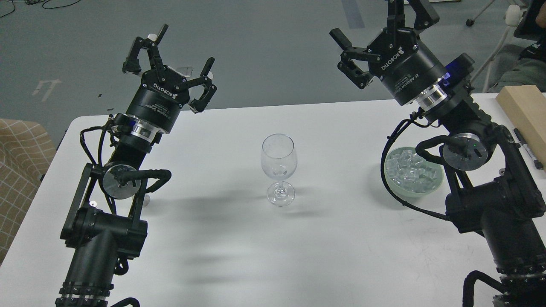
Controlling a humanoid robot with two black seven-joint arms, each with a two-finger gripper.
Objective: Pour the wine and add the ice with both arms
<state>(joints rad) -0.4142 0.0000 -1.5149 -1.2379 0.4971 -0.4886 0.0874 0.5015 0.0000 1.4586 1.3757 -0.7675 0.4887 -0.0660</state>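
A clear wine glass (278, 166) stands upright at the middle of the white table (213, 238). Faint specks show low inside its bowl; I cannot tell whether they are wine. The ice (411, 170) is a heap of small clear cubes in a pale green bowl (394, 181) at the right, partly hidden by my right arm. My left gripper (168, 68) hangs over the table's far left edge, open and holding nothing. My right gripper (379, 25) is raised beyond the far edge, above the bowl in the view, open and holding nothing.
A light wooden block (522, 111) and a black pen (527, 147) lie at the table's right edge. Checked beige fabric (21, 170) sits left of the table. A seated person (529, 64) is at the far right. Grey floor lies beyond.
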